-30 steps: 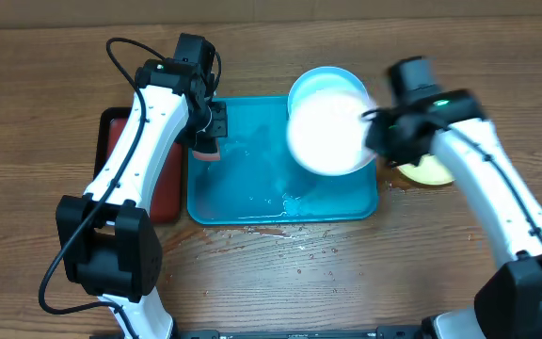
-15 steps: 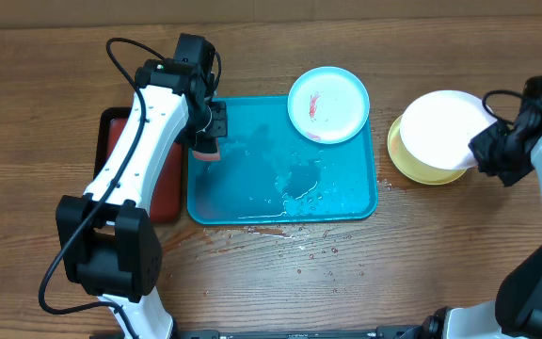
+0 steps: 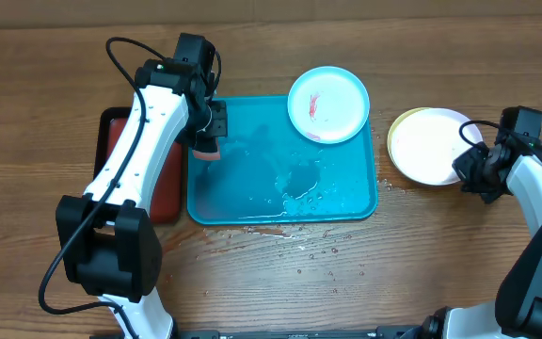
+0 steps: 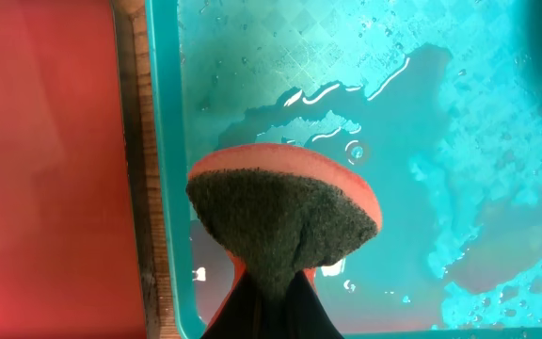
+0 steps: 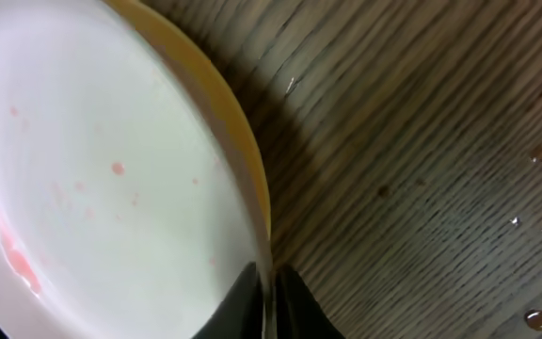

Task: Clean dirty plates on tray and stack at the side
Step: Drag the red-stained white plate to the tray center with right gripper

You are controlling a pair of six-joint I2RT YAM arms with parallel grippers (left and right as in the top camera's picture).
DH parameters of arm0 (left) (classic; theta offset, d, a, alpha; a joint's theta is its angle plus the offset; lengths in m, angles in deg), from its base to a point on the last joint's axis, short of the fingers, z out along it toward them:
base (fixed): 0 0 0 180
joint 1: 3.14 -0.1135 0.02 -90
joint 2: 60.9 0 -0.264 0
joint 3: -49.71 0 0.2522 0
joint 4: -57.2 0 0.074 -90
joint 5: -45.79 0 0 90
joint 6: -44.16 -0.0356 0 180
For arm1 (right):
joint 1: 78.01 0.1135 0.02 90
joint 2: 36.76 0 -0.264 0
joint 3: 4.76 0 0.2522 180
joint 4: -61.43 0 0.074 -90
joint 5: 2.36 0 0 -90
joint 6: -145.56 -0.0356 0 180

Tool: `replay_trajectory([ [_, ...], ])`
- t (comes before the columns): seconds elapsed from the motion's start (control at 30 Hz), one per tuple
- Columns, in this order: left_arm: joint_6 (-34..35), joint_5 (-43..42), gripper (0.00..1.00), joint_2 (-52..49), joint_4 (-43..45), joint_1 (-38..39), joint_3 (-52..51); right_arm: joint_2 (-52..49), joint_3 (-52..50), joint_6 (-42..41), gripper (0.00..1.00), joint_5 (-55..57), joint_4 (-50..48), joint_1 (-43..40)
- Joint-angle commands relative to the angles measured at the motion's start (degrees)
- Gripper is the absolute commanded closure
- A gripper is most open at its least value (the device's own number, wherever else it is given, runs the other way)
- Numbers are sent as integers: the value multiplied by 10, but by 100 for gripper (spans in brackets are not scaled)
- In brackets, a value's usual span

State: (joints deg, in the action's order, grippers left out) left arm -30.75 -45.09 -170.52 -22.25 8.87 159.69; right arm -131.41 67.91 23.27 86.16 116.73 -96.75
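A light cyan plate [image 3: 327,104] with a red smear lies on the far right corner of the wet turquoise tray [image 3: 252,184]. Right of the tray, the white plate [image 3: 428,146] rests on the yellow-green plate [image 3: 394,130]. My right gripper [image 3: 466,162] is shut on the white plate's near right rim. In the right wrist view the white plate [image 5: 92,169] carries faint pink specks, the yellow-green plate's rim [image 5: 243,151] shows beneath it, and the right gripper [image 5: 269,297] pinches the edge. My left gripper [image 3: 207,141] is shut on a red and dark green sponge [image 4: 285,212] just above the tray's left side [image 4: 393,94].
A dark red tray [image 3: 165,188] lies against the turquoise tray's left edge, mostly under my left arm. Water pools on the turquoise tray floor [image 4: 469,235]. Droplets dot the wooden table [image 3: 318,252] in front of it.
My right gripper has carried the white plate from above the tray's right end out to the right and lowered it onto the yellow-green plate. The left arm and sponge have not moved.
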Motion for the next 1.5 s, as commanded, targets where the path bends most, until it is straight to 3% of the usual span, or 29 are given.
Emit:
replay_trajectory([
  [0.0,6,-2,96,2,1,4,-4,10,0,14,78,-12,-3,3],
  [0.1,6,-2,96,2,1,4,-4,10,7,80,62,-60,-19,11],
  [0.2,6,-2,96,2,1,4,-4,10,46,103,58,-99,12,11],
  [0.43,6,-2,96,2,2,4,-4,10,140,101,58,-172,65,72],
  [0.57,6,-2,96,2,2,4,-4,0,139,65,59,-170,23,162],
  [0.77,6,-2,96,2,8,4,-4,-62,139,-34,66,-57,-35,270],
  [1.1,6,-2,96,2,13,4,-4,-186,139,-72,59,-50,-141,322],
  [1.2,6,-2,96,2,14,4,-4,-199,139,-72,64,-52,-137,327],
  [1.3,6,-2,96,2,14,4,-4,-204,139,-71,80,-55,-108,340],
  [1.47,6,-2,96,2,14,4,-4,-203,139,-67,92,-93,-62,357],
])
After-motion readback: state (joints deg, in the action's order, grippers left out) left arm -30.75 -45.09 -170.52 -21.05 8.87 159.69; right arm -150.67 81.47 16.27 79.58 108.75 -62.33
